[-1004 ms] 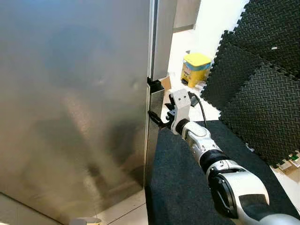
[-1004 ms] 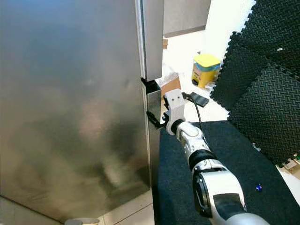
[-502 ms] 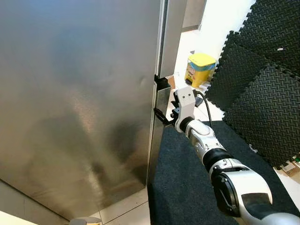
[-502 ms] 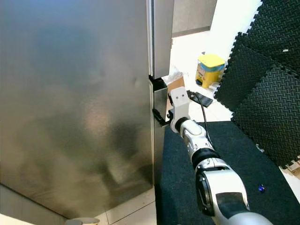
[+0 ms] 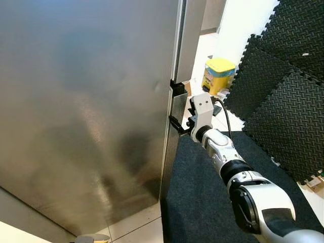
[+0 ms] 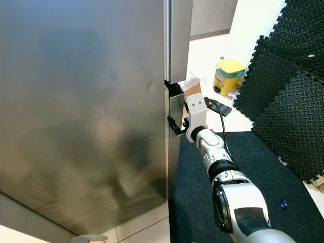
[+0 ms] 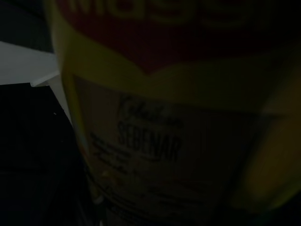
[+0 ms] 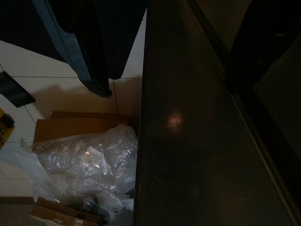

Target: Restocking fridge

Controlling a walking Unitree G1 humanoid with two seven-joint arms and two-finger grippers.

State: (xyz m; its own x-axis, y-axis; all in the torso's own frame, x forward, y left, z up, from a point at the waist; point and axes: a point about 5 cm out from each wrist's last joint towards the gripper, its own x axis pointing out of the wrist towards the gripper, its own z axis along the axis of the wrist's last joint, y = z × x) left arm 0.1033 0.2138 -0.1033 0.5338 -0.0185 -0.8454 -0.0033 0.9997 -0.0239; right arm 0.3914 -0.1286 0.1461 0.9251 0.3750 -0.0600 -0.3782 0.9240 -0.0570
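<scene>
A broad stainless-steel fridge door (image 5: 86,111) fills the robot's forward view, its brushed face closed across the front and blocking any sight of the shelves. The right gripper (image 5: 178,125) is at the door's right edge, at the dark notch where the upper and lower panels meet; its black fingers (image 6: 175,126) hook onto that edge, though how far apart they stand cannot be told from here. The silver right arm (image 5: 228,167) reaches forward over a dark carpet mat (image 5: 202,202) that lies beside the fridge's foot on pale floor tiles (image 5: 136,230). Black foam mats (image 5: 283,91) with interlocking edges lean to the right — well apart from the fridge — and a yellow tub (image 5: 218,75) sits on the bright floor beyond them. Seen from the right wrist, the dark steel side of the fridge (image 8: 188,141) runs past a flattened cardboard box (image 8: 75,125) with crumpled clear plastic wrap (image 8: 84,162) lying on it, both on the tiles just beside the appliance. The left wrist view is very dim: a yellow packet (image 7: 178,122) with a red band (lettering partly legible, reading "SEBENAR") sits close against the camera, and whether the left gripper is clamped on it cannot be made out.
</scene>
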